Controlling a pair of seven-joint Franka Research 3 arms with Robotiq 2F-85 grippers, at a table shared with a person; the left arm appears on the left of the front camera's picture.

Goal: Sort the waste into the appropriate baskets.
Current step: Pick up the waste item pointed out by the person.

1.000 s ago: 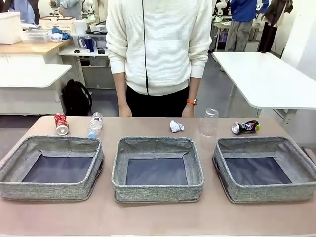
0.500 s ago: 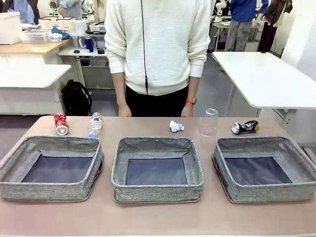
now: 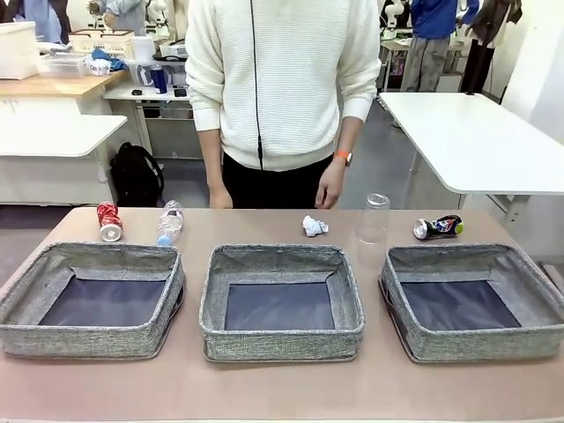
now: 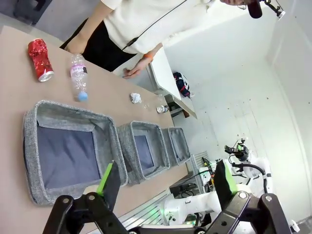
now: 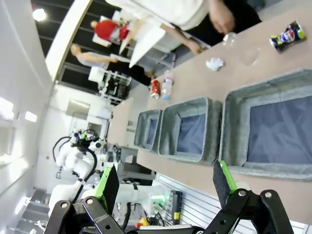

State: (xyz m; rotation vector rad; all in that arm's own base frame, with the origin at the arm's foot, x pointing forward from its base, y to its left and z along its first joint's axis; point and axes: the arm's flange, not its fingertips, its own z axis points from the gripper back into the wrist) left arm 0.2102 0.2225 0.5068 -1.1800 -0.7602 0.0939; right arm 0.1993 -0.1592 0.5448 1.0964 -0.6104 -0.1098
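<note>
Three grey woven baskets stand in a row: left (image 3: 26, 280), middle (image 3: 345, 291), right (image 3: 538, 278). Behind them on the table lie a red crushed can (image 3: 109, 220), a clear plastic bottle (image 3: 169, 222), a crumpled white paper ball (image 3: 315, 226), an upturned clear plastic cup (image 3: 374, 218) and a dark multicoloured crushed can (image 3: 438, 227). The person's hand (image 3: 330, 187) hangs behind the paper ball. My left gripper (image 4: 163, 183) is open and held high. My right gripper (image 5: 165, 187) is open and held high. Nothing sits between either pair of fingers.
A person in a white sweater (image 3: 282, 79) stands at the table's far edge. A bare strip of table (image 3: 282, 388) runs in front of the baskets. White tables stand behind at the left (image 3: 53, 132) and right (image 3: 476, 141).
The person's hand with the orange wristband has lifted and moved forward towards the paper ball. The waste and the baskets stay as they were; both grippers have moved a little.
</note>
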